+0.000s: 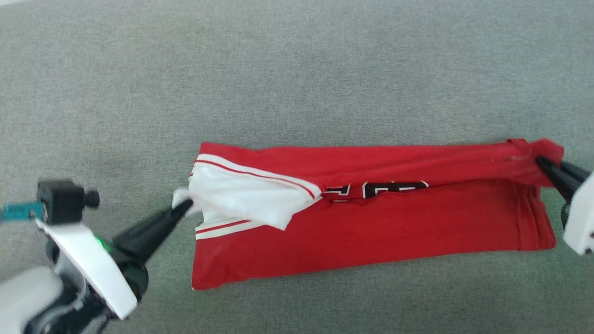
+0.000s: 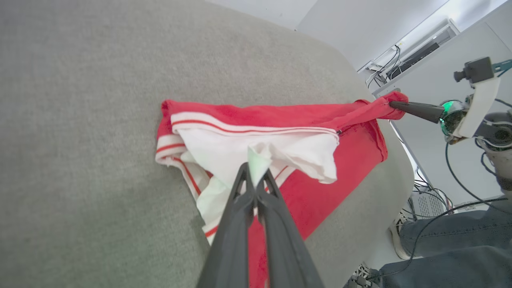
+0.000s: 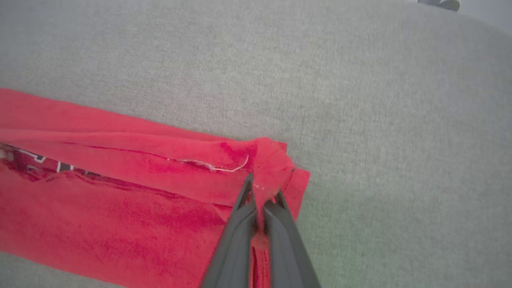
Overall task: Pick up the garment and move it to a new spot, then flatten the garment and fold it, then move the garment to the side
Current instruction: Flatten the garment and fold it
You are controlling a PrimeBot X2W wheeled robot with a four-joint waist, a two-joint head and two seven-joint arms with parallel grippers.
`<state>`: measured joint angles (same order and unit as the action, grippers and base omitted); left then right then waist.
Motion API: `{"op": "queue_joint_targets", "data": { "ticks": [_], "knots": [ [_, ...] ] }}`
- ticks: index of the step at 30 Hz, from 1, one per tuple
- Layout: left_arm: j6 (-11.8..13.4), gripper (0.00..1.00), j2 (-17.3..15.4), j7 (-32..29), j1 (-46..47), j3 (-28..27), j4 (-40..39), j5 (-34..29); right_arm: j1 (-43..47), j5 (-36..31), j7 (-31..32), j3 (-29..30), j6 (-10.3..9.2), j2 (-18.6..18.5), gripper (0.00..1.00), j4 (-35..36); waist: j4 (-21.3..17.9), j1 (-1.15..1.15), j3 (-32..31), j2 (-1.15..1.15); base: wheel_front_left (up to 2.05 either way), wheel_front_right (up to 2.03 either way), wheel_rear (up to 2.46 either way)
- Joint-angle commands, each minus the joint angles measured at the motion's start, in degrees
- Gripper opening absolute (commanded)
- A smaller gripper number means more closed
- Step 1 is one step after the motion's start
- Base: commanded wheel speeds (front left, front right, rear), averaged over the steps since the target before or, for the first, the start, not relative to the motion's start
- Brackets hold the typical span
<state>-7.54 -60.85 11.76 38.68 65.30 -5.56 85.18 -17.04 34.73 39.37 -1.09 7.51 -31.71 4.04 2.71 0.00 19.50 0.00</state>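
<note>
Surface: a grey woven cloth surface (image 1: pixel 297 69) is spreading across the head view; its rounded edge is showing in the left wrist view.
Room: beyond that edge, pale walls (image 2: pixel 340 24) and dark cables (image 2: pixel 460 188) are showing, and a person's legs (image 2: pixel 460 240) in jeans are showing at that view's lower right.
Left gripper: the left gripper (image 1: pixel 185 206) is reaching in from the lower left with its fingers pressed together, pinching a fold of the white sleeve (image 1: pixel 241 197).
Right gripper: the right gripper (image 1: pixel 540 161) is coming in from the right edge with its fingers pressed together, pinching a bunched red corner.
Garment: the garment (image 1: pixel 371 232) is lying on the surface as a long red band, folded lengthwise and stretching between the two grippers. Its sleeve end is sitting at the left gripper, and its far right corner is sitting in the right gripper. The black lettering (image 1: pixel 394 188) is peeking out of the fold near the middle.
</note>
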Motion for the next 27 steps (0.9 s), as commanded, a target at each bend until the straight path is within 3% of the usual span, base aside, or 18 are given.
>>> {"op": "queue_joint_targets", "data": {
  "ticks": [1, 6, 14, 15, 16, 17, 18, 19, 20, 21, 22, 23, 27],
  "knots": [
    [0.14, 0.00, 0.28, 1.37, -2.41, 0.21, -0.76, 0.55, 2.86, -0.53, 0.72, 2.27, -0.05, 0.86, 0.00, 1.77, 0.32, 0.00, 0.28, 0.00, 0.00, 0.00, 0.00],
    [0.14, 0.00, 3.31, 2.93, -7.25, 0.63, 1.21, 1.33, 7.34, -0.82, 1.34, 5.94, -0.05, 4.26, 0.00, 3.49, 0.66, 0.00, 1.17, 0.00, 0.00, 0.00, 0.00],
    [0.14, 0.00, 9.55, 2.26, -7.19, 3.00, 8.82, -0.96, 6.30, -3.28, 0.84, 3.53, -0.04, 6.42, 0.00, -1.76, 0.57, 0.00, 1.97, 0.00, 0.00, 0.00, 0.00],
    [0.14, 0.00, 10.24, 2.29, -6.94, 3.25, 9.40, -1.35, 6.10, -3.44, 0.45, 3.20, -0.04, 6.44, 0.04, -2.12, 0.51, 0.00, 1.97, 0.00, 0.00, 0.00, 0.00],
    [0.14, 0.00, 10.74, 2.32, -6.71, 3.43, 10.02, -1.63, 5.94, -3.67, 0.08, 2.95, -0.04, 6.44, 0.34, -2.54, 0.53, 0.00, 1.89, 0.00, 0.00, 0.00, 0.00],
    [0.14, 0.13, 10.94, 2.44, -6.53, 3.45, 10.60, -2.15, 5.89, -3.69, -0.13, 2.84, -0.04, 6.49, 0.66, -2.79, 0.56, 0.00, 1.75, 0.00, 0.00, 0.00, 0.00],
    [0.14, 0.35, 11.03, 2.60, -6.43, 3.44, 11.18, -2.60, 5.96, -3.66, -0.35, 2.93, -0.04, 6.35, 1.00, -2.83, 0.57, 0.00, 1.62, 0.00, 0.00, 0.00, 0.00],
    [0.14, 0.35, 11.03, 2.60, -6.43, 3.44, 11.18, -2.60, 5.96, -3.66, -0.35, 2.93, -0.04, 6.35, 1.00, -2.83, 0.57, 0.00, 1.62, 0.00, 0.00, 0.00, 0.00],
    [0.14, 0.43, 11.37, 2.80, -6.51, 3.17, 11.58, -2.44, 6.04, -3.65, -0.57, 3.30, -0.04, 6.09, 1.00, -2.73, 0.64, 0.00, 1.49, 0.00, 0.00, 0.00, 0.00],
    [0.14, 0.63, 11.64, 2.93, -6.70, 2.71, 11.82, -2.64, 6.24, -3.36, -0.75, 3.91, -0.04, 6.03, 1.00, -2.53, 0.76, 0.00, 1.29, 0.00, 0.00, 0.00, 0.00],
    [0.14, 0.95, 11.70, 3.06, -7.08, 2.13, 12.16, -2.99, 6.64, -2.71, -0.54, 4.60, -0.04, 6.34, 1.00, -2.25, 0.90, 0.00, 1.04, 0.00, 0.00, 0.00, 0.00],
    [0.14, 1.00, 11.72, 3.20, -7.53, 1.49, 12.48, -3.38, 6.96, -2.17, -0.01, 5.25, -0.04, 6.51, 1.00, -1.89, 1.07, 0.00, 0.79, 0.00, 0.00, 0.00, 0.00],
    [0.14, 1.00, 13.66, 3.48, -10.08, -3.20, 13.27, -5.25, 8.29, -1.49, 2.18, 8.93, -0.04, 5.71, 1.00, -1.65, 2.63, 0.00, -0.38, 0.00, 0.00, 0.00, 0.00]
  ]
}}
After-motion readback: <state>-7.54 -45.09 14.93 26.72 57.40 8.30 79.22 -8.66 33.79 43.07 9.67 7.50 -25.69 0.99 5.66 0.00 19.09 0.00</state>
